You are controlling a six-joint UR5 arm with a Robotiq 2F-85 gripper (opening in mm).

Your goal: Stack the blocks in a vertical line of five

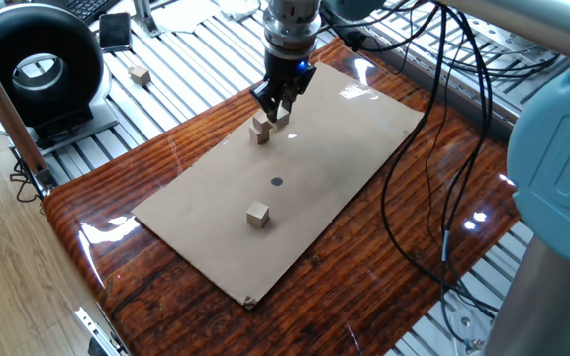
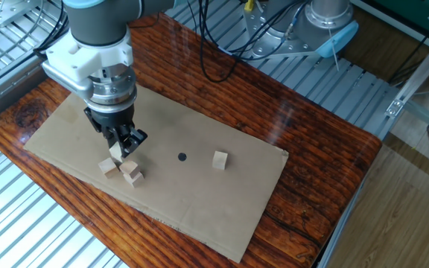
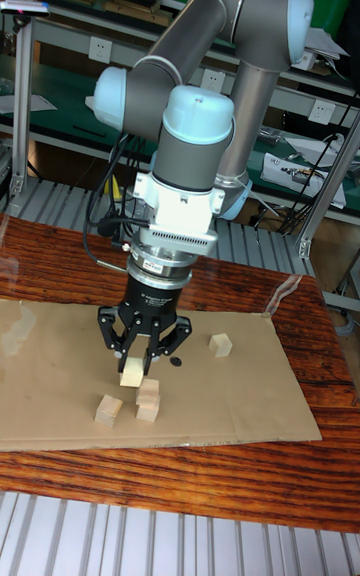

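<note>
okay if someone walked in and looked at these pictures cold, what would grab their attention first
Probably the big grey and light-blue UR5 arm reaching down over the brown cardboard sheet, its gripper closed on a small wooden cube. Just under it sits a two-cube stack with a loose cube beside it, and another lone cube lies past the black dot.

Room beside the gripper (image 2: 123, 149) is being crowded by two blocks (image 2: 132, 172) and another (image 2: 108, 166). Open cardboard (image 2: 222, 205) is being left around the lone block (image 2: 220, 159).
</note>
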